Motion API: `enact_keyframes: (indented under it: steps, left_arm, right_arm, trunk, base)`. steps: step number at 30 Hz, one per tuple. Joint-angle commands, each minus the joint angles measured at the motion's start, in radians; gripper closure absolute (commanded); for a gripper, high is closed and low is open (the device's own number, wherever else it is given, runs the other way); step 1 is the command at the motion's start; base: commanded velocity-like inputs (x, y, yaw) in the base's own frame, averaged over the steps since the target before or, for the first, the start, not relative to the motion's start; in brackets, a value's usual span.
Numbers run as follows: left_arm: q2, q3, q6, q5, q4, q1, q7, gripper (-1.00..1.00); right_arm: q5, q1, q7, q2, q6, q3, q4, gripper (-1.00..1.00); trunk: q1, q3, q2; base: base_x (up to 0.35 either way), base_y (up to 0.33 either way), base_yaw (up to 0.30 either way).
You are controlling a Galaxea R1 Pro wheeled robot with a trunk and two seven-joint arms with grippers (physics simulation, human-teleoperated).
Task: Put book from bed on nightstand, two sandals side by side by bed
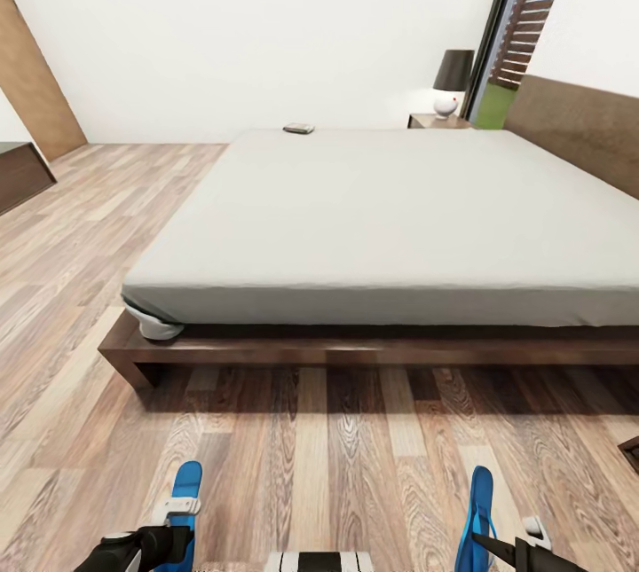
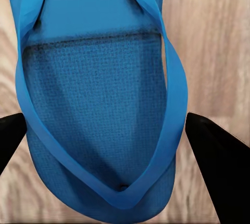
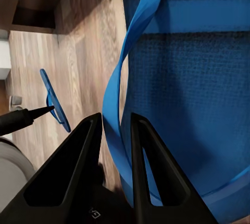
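Book (image 1: pixel 299 128) lies at the bed's (image 1: pixel 373 217) far edge. Left end effector (image 2: pixel 117 146) is spread around one sandal (image 2: pixel 99 104) above the floor (image 1: pixel 311 457). Right end effector (image 3: pixel 115 146) pinches the other sandal's (image 3: pixel 198 104) strap (image 3: pixel 122 83).

place: bedroom | cues: low bed (image 1: pixel 373 226), lamp (image 1: pixel 453 80) on nightstand (image 1: pixel 437 121), wood-plank floor (image 1: pixel 337 457)
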Motion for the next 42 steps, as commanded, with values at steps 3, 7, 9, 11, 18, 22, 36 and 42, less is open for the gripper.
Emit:
enact_keyframes:
  steps: [3, 7, 9, 11, 18, 22, 36, 42]
  left_arm:
    - [-0.001, 0.008, 0.006, -0.008, -0.002, 0.000, -0.007, 1.00]
    - [0.000, 0.007, 0.006, -0.007, -0.004, 0.000, -0.007, 1.00]
    - [0.000, 0.007, 0.008, -0.006, -0.009, 0.000, -0.007, 1.00]
    - [0.001, 0.007, 0.014, -0.006, -0.033, -0.001, -0.008, 1.00]
    - [0.002, 0.007, 0.236, -0.005, -0.220, -0.004, -0.011, 1.00]
    - [0.002, 0.007, 0.307, -0.007, -0.282, -0.021, -0.011, 1.00]
    - [0.000, 0.005, 0.298, -0.009, -0.295, -0.069, 0.009, 1.00]
    - [-0.018, 0.003, 0.293, -0.010, -0.292, -0.069, 0.012, 1.00]
  right_arm:
    - [-0.006, 0.000, 0.005, -0.001, 0.012, -0.001, 0.000, 1.00]
    - [-0.006, 0.000, 0.005, 0.001, 0.012, 0.000, 0.000, 1.00]
    - [-0.006, 0.000, 0.005, 0.001, 0.012, 0.000, 0.000, 1.00]
    - [-0.006, 0.000, 0.005, 0.001, 0.013, 0.000, 0.000, 1.00]
    - [-0.006, 0.000, 0.006, 0.001, 0.013, 0.000, 0.000, 1.00]
    - [-0.006, 0.000, 0.007, 0.001, 0.013, 0.000, 0.000, 1.00]
    - [-0.011, 0.000, 0.013, -0.001, 0.021, -0.004, -0.006, 1.00]
    - [-0.015, -0.002, 0.015, -0.007, 0.242, -0.011, -0.261, 1.00]
  trunk:
    - [0.001, -0.012, -0.001]
    - [0.003, -0.028, -0.002]
    - [0.004, -0.036, -0.002]
    - [0.005, -0.043, -0.003]
    - [0.008, -0.070, -0.005]
    - [0.008, -0.074, -0.005]
    - [0.008, -0.074, -0.005]
    - [0.008, -0.074, -0.005]
  base:
    - [0.000, 0.000, 0.000]
    - [0.000, 0.000, 0.000]
    - [0.000, 0.000, 0.000]
    - [0.000, 0.000, 0.000]
    - [0.000, 0.000, 0.000]
    - [0.000, 0.000, 0.000]
    - [0.000, 0.000, 0.000]
    - [0.000, 0.000, 0.000]
